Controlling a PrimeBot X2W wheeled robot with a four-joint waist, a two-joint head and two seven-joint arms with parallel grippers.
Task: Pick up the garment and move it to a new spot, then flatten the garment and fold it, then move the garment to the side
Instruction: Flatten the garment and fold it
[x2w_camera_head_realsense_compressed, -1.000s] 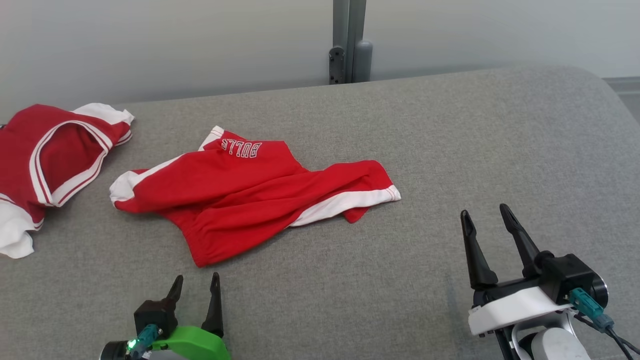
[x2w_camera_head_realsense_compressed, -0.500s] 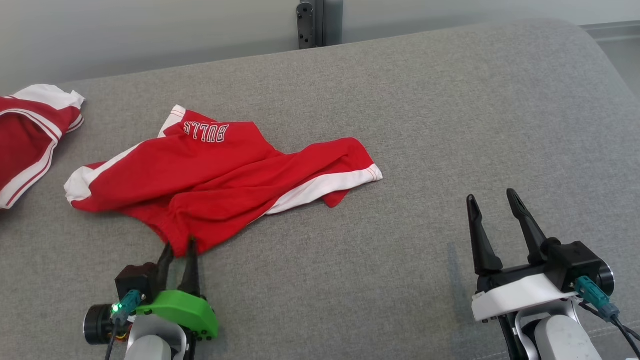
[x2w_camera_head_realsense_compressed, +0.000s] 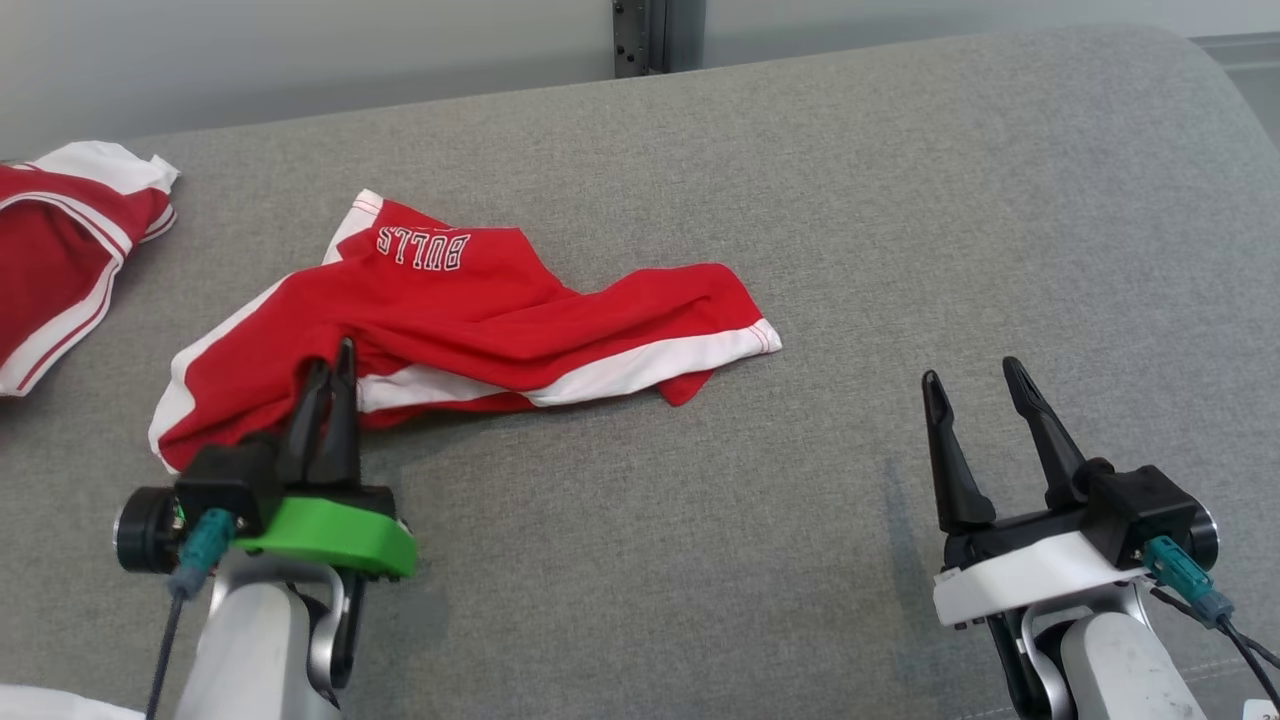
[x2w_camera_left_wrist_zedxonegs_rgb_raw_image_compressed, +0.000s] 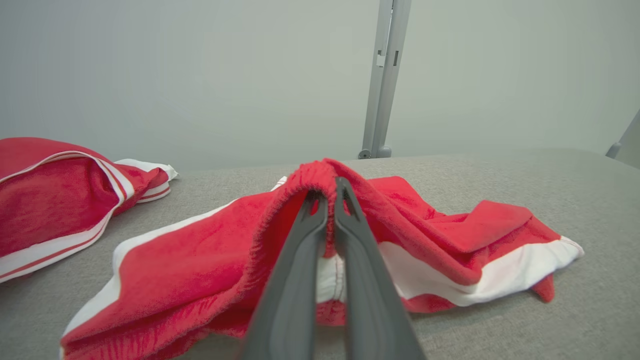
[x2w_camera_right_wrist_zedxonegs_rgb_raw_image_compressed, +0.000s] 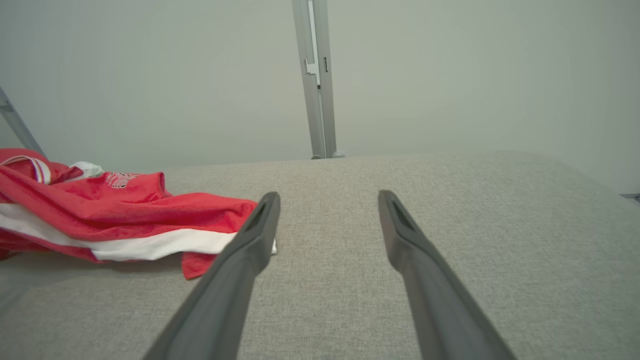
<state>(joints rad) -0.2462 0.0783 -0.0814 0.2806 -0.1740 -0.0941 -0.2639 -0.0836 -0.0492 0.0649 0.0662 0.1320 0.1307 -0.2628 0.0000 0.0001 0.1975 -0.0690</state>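
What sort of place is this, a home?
Probably a test room rather than a home: a grey fabric surface, a bare pale wall, the left gripper pinching a red garment.

The right half of the worktop (x2w_camera_head_realsense_compressed: 950, 200) lies bare, so free passage is offered all around the right gripper (x2w_camera_head_realsense_compressed: 972, 370). The left-centre is taken up by the garment (x2w_camera_head_realsense_compressed: 520, 300), whose near edge is pinched by the left gripper (x2w_camera_head_realsense_compressed: 334, 355). The far left is blocked by a second garment (x2w_camera_head_realsense_compressed: 50, 250), and a bare strip is seen between the two. A post (x2w_camera_head_realsense_compressed: 655, 35) is set behind the far edge.
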